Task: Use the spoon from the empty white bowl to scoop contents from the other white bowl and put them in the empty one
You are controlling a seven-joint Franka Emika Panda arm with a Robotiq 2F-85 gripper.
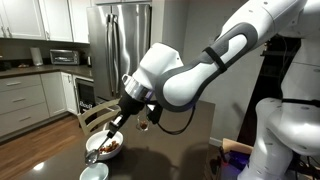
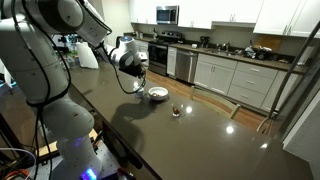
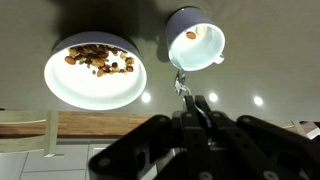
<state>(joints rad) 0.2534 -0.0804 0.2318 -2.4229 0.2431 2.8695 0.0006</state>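
Observation:
In the wrist view my gripper [image 3: 194, 100] is shut on the handle of the slim silvery spoon [image 3: 181, 82]. The spoon's bowl end sticks out past the fingertips, over the dark table between the two bowls. The wider white bowl [image 3: 70, 85] holds a loose heap of brown and tan contents [image 3: 98, 58]. The smaller, deeper white bowl [image 3: 205, 48] lies just beyond the spoon's tip, with a small tan spot inside. In an exterior view the gripper [image 1: 119, 124] hangs just above the wide bowl [image 1: 105, 147], and the small bowl [image 1: 93, 173] sits farther from the table's edge.
The bowls stand on a dark glossy table [image 2: 190, 140]. A small glass object [image 2: 176, 111] sits on it a little way from the wide bowl [image 2: 158, 94]. A wooden chair back [image 1: 95, 118] stands by the table. Kitchen counters and a fridge [image 1: 120, 40] are behind.

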